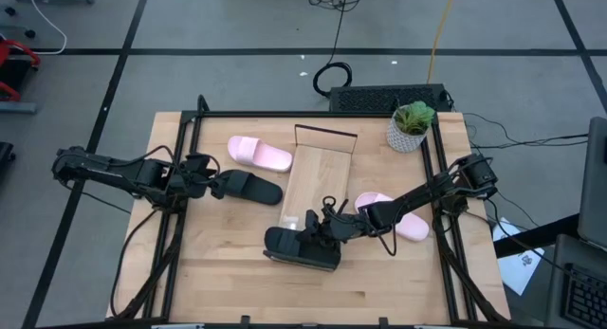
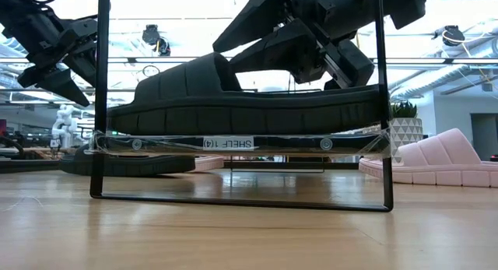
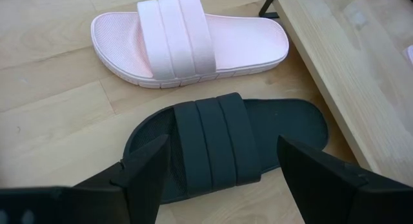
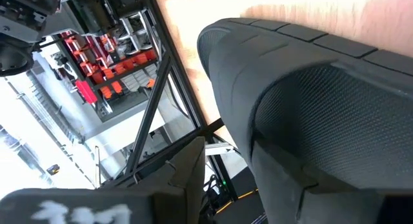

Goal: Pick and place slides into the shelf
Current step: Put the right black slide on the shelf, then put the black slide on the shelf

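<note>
Clear tape on the shelf's point(image 2: 241, 144) near edge carried a white label reading "SHELF (4)" upside down, and the board sat on a light-wood table point(image 1: 218, 263) with a potted plant point(image 1: 412, 126) at its far right corner, in a bright room with grey floor and cables beyond. One black slide point(image 1: 302, 247) lay across the shelf's near end, the right gripper point(image 1: 320, 225) just over its strap with fingers spread and holding nothing. The left gripper point(image 3: 222, 179), fingers wide apart, hovered above the second black slide point(image 3: 226, 146) on the table beside a pink slide point(image 3: 187, 40); another pink slide point(image 1: 394, 215) lay right of the shelf.
</note>
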`<state>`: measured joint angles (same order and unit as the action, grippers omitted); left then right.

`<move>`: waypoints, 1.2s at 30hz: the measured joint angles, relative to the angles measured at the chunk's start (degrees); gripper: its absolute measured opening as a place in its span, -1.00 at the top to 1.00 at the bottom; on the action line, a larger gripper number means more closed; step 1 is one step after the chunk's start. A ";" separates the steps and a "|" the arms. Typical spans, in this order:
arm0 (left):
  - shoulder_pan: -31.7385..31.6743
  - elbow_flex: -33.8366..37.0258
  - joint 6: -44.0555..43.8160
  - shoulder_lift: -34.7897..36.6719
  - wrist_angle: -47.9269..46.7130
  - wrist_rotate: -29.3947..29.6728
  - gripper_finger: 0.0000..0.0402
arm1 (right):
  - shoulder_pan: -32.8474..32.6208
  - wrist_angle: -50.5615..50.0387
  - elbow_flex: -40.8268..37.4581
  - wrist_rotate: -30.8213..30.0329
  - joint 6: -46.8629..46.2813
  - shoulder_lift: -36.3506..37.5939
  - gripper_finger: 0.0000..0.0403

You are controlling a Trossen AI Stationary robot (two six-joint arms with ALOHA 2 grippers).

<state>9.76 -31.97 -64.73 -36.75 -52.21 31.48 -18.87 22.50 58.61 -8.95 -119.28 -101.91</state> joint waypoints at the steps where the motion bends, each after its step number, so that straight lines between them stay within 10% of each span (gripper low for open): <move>1: 0.00 0.00 0.02 0.00 -0.02 0.00 -0.41 | 0.00 0.00 0.01 0.02 -0.01 0.00 0.41; 36: 0.00 0.00 1.55 0.02 -0.06 0.02 -0.41 | -1.57 -2.49 0.00 0.31 1.51 2.04 0.48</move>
<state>9.76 -31.97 -63.18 -36.73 -52.27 31.51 -20.45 20.02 58.61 -8.64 -117.78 -99.87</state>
